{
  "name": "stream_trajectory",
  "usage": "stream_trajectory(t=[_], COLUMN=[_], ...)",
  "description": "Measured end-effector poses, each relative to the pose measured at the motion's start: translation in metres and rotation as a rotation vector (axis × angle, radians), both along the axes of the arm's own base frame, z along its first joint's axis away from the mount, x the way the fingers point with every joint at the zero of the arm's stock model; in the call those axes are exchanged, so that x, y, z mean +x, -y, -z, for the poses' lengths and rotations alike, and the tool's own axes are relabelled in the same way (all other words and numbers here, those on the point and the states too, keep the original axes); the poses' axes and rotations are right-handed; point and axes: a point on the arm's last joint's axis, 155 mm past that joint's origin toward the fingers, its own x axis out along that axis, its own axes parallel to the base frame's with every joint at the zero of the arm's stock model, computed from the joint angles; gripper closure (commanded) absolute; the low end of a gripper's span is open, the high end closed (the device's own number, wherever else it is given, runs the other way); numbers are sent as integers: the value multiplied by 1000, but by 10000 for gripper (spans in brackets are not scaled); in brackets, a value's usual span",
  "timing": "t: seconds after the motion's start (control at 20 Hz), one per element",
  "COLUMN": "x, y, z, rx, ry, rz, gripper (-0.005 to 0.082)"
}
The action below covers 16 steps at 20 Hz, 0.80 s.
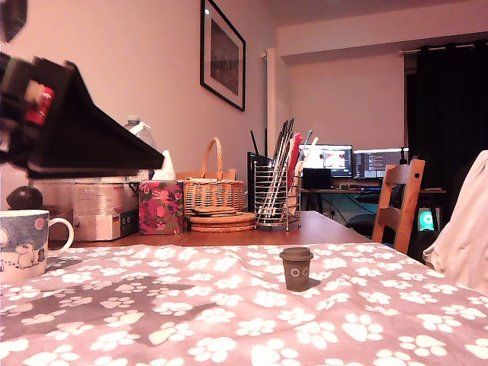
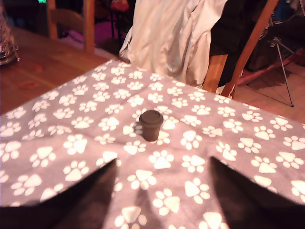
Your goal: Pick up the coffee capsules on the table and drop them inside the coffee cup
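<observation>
One dark brown coffee capsule (image 1: pixel 296 268) stands upright on the paw-print tablecloth (image 1: pixel 229 320), rim uppermost, well in from the cloth's edges and near the middle of the covered table; it looks small, light and stiff, with a smooth tapered wall that could slip from a loose pinch and tip if nudged; the surest hold seems to be across the body just under the wider rim, so the rim catches on the fingers. The gripper (image 2: pixel 162 191) hangs above the cloth with jaws spread wide and empty, the capsule ahead of the gap and apart from both fingers. The coffee cup (image 1: pixel 23 244) sits near the table's edge at the exterior view's left, cut off by the frame; its inside is hidden, so whether an orange-brown capsule lies in it cannot be told; none other shows.
</observation>
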Motion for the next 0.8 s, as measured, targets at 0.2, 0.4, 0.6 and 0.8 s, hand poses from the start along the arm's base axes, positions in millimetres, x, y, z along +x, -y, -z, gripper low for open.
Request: stream_trajectory(t=[0.2,0.4,0.6,0.8], x=[5,14,19,22], y=[8,14,17,19], z=[19,30,48,55], rx=[16,15,25,15], ry=[-24,-10,-25,-41], rz=[11,1,-2,-8], gripper=[163,163,163,163])
